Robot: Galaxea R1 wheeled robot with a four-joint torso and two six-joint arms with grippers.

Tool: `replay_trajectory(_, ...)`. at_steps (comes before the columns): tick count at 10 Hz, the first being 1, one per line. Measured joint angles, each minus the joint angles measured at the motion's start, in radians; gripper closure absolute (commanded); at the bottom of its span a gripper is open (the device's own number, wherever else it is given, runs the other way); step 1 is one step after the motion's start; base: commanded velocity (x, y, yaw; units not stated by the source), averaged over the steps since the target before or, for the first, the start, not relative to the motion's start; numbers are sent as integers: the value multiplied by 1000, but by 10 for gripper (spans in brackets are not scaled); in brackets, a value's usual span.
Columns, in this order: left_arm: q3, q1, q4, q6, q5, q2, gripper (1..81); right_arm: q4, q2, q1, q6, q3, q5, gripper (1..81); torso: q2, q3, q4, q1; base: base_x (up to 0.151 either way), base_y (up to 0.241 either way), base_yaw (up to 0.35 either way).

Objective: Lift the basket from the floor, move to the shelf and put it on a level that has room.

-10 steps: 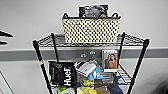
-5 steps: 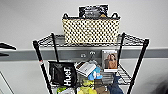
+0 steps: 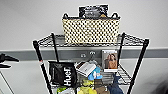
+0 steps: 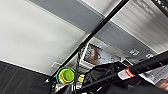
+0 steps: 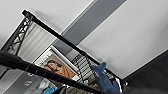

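The cream woven basket (image 3: pixel 91 31) with a dark rim and two black loop handles stands upright on the level (image 3: pixel 48 40), the top wire tier of the shelf (image 3: pixel 40 57). A dark packet sticks up out of it. My left gripper (image 3: pixel 14 63) is at the left edge of the head view, well below and left of the basket. It is open, with nothing between its two dark fingers. The left wrist view looks down past a black post (image 4: pixel 100 23) of the shelf. The dark floor (image 4: pixel 20 80) lies under the rack.
The tier below holds a black Huel bag (image 3: pixel 62 75), a picture book (image 3: pixel 110 60), a blue soft toy (image 5: pixel 105 80) and a green lidded tub (image 4: pixel 66 75). A white wall with a grey band (image 3: pixel 155 53) stands right behind the rack.
My left gripper has dropped lower at the left edge of the head view. The basket and the rack have stayed where they were.
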Motion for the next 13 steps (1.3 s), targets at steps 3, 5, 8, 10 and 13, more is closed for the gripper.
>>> replay_trajectory(3,0,124,0,43,-59,0,10,-2,42,-142,-21,-21,41,10,0,0,0,0,0,0,0)
replay_trajectory(5,2,203,0,58,-104,5,10,-2,77,-249,-38,-24,80,10,0,0,0,0,0,0,0)
replay_trajectory(8,9,339,0,81,-181,32,10,-3,140,-413,-69,-41,150,10,0,0,0,0,0,0,0)
replay_trajectory(10,10,431,0,103,-241,52,10,-3,187,-519,-92,-55,205,10,0,0,0,0,0,0,0)
replay_trajectory(13,16,515,-2,130,-309,81,10,-2,242,-624,-120,-69,268,10,0,0,0,0,0,0,0)
